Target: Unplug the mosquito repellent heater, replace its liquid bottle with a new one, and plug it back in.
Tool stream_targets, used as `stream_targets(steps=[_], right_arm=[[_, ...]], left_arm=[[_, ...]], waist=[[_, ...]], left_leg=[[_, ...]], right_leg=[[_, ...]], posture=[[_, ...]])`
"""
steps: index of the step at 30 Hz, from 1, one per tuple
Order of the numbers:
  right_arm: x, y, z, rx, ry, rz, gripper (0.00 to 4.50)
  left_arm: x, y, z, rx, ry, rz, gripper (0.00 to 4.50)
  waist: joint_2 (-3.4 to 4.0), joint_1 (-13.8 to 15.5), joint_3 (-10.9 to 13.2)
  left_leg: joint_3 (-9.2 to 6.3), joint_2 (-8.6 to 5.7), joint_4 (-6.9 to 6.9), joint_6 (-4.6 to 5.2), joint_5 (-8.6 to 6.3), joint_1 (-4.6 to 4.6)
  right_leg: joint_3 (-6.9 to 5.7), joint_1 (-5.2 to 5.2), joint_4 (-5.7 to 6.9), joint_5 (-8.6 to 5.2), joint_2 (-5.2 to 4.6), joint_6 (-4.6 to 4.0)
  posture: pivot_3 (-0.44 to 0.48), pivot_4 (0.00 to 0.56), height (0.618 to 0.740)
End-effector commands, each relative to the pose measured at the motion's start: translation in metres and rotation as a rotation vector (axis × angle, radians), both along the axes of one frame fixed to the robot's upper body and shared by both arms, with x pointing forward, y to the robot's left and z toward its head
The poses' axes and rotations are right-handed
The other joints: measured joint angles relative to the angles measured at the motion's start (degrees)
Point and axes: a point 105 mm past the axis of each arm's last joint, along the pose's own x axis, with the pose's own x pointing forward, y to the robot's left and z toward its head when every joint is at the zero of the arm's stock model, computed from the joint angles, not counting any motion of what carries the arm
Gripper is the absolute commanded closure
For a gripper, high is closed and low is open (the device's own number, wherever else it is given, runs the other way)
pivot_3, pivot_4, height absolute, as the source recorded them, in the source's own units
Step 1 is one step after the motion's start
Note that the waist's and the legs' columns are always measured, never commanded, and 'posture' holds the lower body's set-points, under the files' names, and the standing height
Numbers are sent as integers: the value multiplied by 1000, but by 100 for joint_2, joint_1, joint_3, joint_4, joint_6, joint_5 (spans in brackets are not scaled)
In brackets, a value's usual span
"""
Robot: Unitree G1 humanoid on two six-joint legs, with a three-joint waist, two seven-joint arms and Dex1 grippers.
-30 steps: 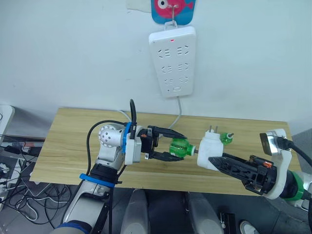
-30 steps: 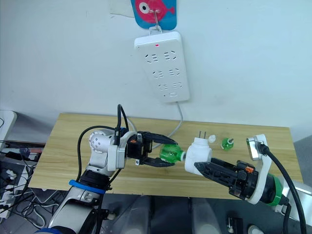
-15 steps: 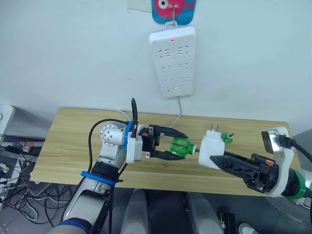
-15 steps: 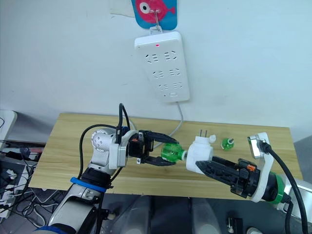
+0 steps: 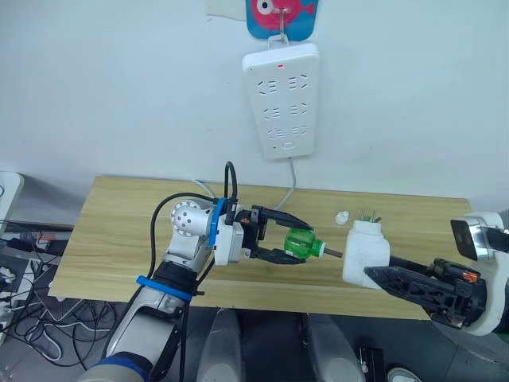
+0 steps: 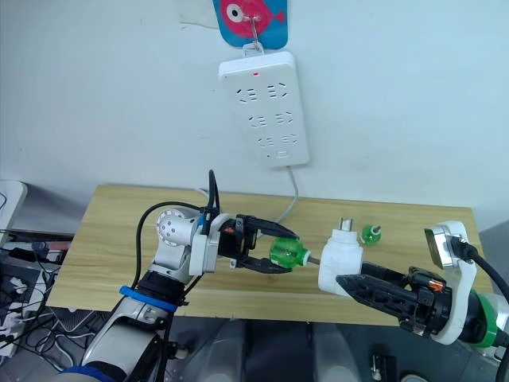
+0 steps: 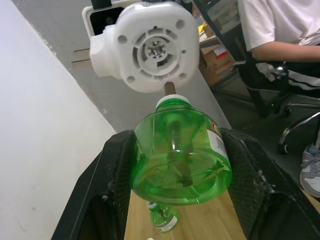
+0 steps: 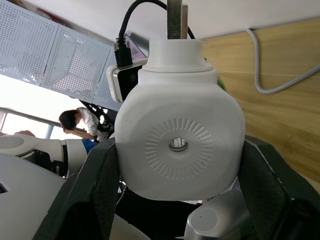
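Note:
My left gripper [image 5: 300, 242] is shut on a green liquid bottle [image 5: 301, 243], held sideways above the wooden table [image 5: 119, 223]. The bottle's neck is clear of the mosquito repellent heater [image 5: 365, 251], and only its thin wick [image 6: 312, 259] spans the gap. My right gripper [image 5: 368, 273] is shut on the white heater, whose two prongs [image 5: 368, 215] point up and away from me. In the left wrist view the heater's round underside [image 7: 150, 47] faces the bottle [image 7: 180, 155]. A second small green bottle [image 6: 368, 233] stands on the table behind the heater.
A long white power strip [image 5: 282, 99] hangs on the wall above the table, its cable [image 5: 290, 187] dropping to the tabletop. A small white cap [image 5: 342, 216] lies near the heater. A seated person [image 7: 280, 45] shows behind. Tangled cables [image 5: 20, 294] lie left of the table.
My right gripper has drawn the heater to the right, away from the bottle, and the bottle's wick has come out of it. My left gripper shifted slightly right with the bottle.

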Motion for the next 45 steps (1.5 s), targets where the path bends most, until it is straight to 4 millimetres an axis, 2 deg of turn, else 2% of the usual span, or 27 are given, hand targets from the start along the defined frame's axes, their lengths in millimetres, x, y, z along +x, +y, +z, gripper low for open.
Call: stream_targets(steps=[1, 13, 25, 33, 45], right_arm=[[-2, 8, 4, 28, -7, 17, 1521], [2, -4, -3, 14, 37, -28, 1521], [7, 15, 7, 69, -37, 4, 1521], [-2, 26, -3, 30, 16, 30, 1521], [-4, 20, -5, 32, 36, 8, 1521]], left_arm=[[-2, -7, 11, -48, -19, -13, 2248], [-2, -2, 16, -62, -28, -17, 2248], [-9, -6, 9, -46, -21, -39, 2248], [-9, -11, 15, -70, -25, -36, 2248], [-2, -10, 15, -61, -32, -8, 2248]], waist=[[0, -1, 0], [0, 1, 0], [0, -6, 0], [1, -2, -1], [1, 1, -4]], left_leg=[[1, 0, 0, 0, 0, 1], [-1, 0, 1, 0, 0, 1], [-3, 0, 1, -1, 0, 1], [-3, -1, 3, -1, 1, 1], [-4, -1, 4, -1, 1, -1]], right_leg=[[0, 0, 0, 0, 0, 0], [-1, 1, 1, 0, 0, 0], [-3, 1, 2, 0, 0, 0], [-3, 1, 2, 0, -1, 0], [-5, 1, 3, 1, -2, -1]], posture=[[24, 353, 740], [29, 351, 740], [31, 341, 740], [32, 333, 740], [33, 332, 740]])
